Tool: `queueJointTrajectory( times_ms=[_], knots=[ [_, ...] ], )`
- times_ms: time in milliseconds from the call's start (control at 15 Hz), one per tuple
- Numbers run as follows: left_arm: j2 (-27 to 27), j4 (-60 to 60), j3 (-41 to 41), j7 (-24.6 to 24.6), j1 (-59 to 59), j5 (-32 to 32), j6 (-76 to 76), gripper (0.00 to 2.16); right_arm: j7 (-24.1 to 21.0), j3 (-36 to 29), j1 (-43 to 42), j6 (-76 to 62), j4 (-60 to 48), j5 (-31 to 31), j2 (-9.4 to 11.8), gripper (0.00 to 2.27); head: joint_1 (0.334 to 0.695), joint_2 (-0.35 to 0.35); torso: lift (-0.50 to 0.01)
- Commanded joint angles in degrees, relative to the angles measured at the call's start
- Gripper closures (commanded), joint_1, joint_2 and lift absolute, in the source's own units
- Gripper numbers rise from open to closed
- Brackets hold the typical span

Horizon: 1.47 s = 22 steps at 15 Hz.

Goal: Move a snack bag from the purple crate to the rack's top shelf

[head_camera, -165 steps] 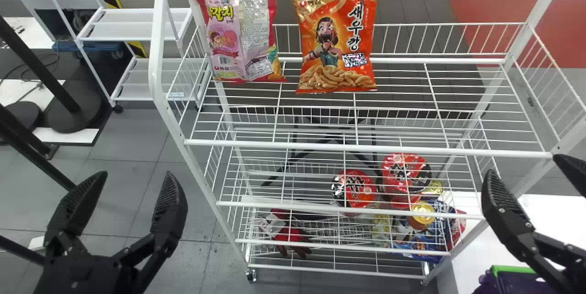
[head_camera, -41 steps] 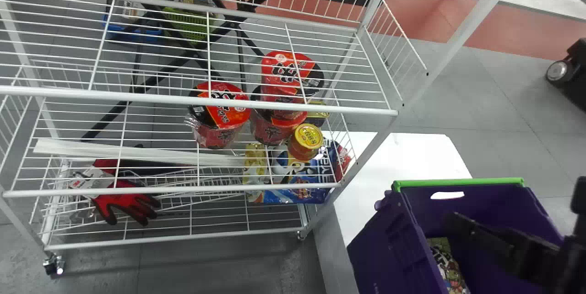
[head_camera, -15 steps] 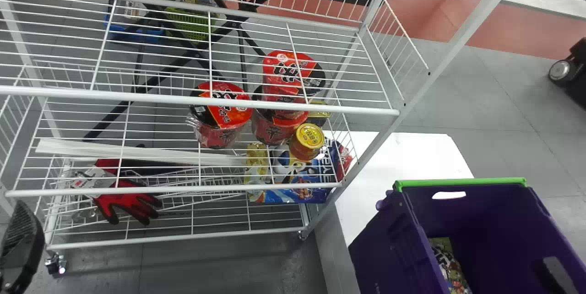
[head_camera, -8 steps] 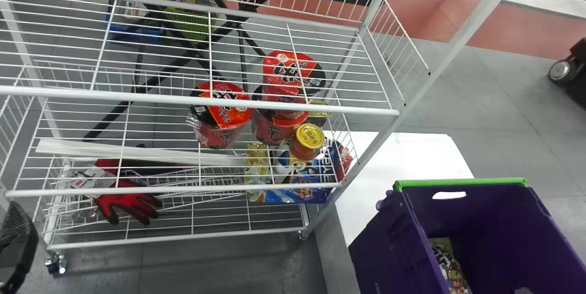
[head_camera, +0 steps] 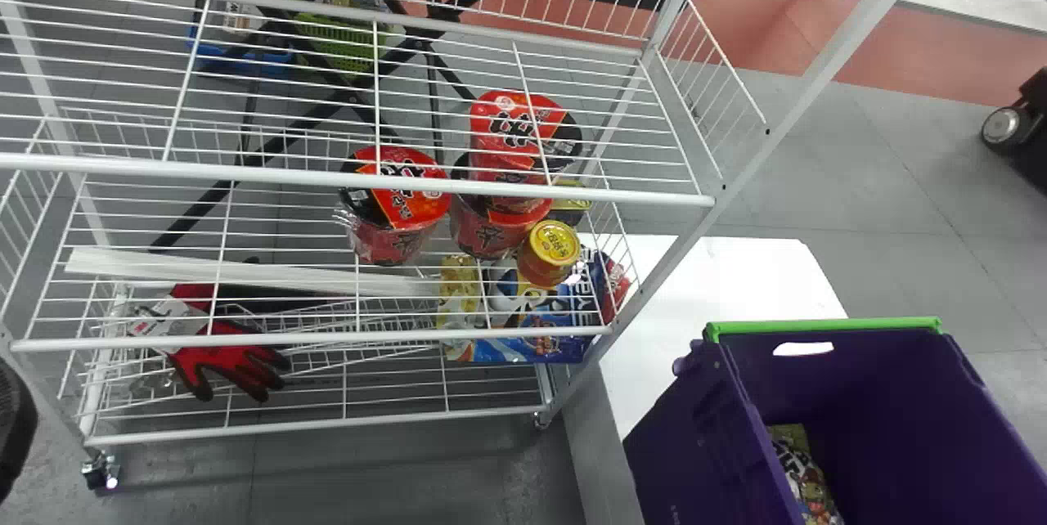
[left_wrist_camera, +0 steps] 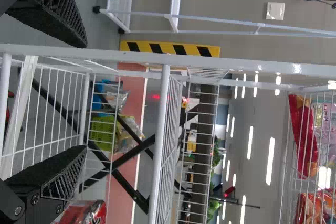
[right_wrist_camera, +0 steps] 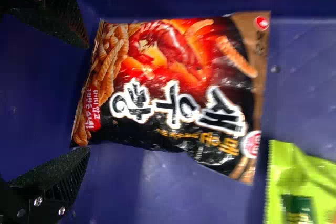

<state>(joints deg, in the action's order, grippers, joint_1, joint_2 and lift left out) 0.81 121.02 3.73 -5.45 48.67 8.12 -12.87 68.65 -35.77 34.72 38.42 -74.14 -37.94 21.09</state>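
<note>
Live now: R hand spread wide, nothing gripped, fingers lined up w/ the black-and-orange, pillow-shaped foil snack bag lying flat in the purple plastic crate. Grip, lift, carry, place: all TBD. R wrist view gives bag pos.; head view, the white wire rack L of crate; L wrist view, a red foil bag racked away from crate, plus my L hand, open, empty.
</note>
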Motion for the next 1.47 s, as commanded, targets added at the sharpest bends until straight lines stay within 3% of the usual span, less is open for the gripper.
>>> queueJointTrajectory(
  times_ms=[0, 400, 667, 800, 1000, 1133, 1400],
  knots=[
    [0.16, -1.22, 0.58, -0.35, -1.03, 0.76, 0.00, 0.14, -1.68, -1.32, 0.26, -2.77, 1.89, 1.73, -0.97, 0.18, 0.695, -0.350, -0.453],
    [0.25, -1.48, 1.11, -1.05, -1.47, 1.29, 0.00, 0.14, -6.07, -1.76, 0.52, -7.34, 2.42, 5.69, -3.07, 0.19, 0.695, -0.350, -0.453],
    [0.25, -1.66, 1.37, -1.05, -1.47, 1.55, 0.00, 0.14, -6.34, -1.32, 0.17, -7.34, 2.77, 6.83, -3.34, 0.22, 0.695, -0.350, -0.453],
    [0.25, -1.57, 1.46, -1.05, -1.47, 1.55, 0.00, 0.14, -5.98, -1.32, 0.17, -7.17, 2.77, 6.83, -3.25, 0.52, 0.695, -0.350, -0.453],
    [0.25, -1.75, 1.55, -1.05, -1.56, 1.55, 0.00, 0.14, -5.19, -1.41, 0.17, -7.52, 2.77, 6.74, -3.16, 1.27, 0.695, -0.350, -0.453],
    [0.25, -1.75, 1.81, -1.31, -1.56, 1.73, 0.00, 0.14, -4.40, -1.49, 0.17, -7.70, 2.77, 6.83, -3.16, 1.40, 0.695, -0.350, -0.453],
    [0.25, -1.75, 1.81, -1.58, -1.56, 1.90, 0.00, 0.14, -2.03, -3.43, 0.09, -7.87, 2.33, 8.06, -2.90, 1.45, 0.695, -0.350, -0.453]
  ],
)
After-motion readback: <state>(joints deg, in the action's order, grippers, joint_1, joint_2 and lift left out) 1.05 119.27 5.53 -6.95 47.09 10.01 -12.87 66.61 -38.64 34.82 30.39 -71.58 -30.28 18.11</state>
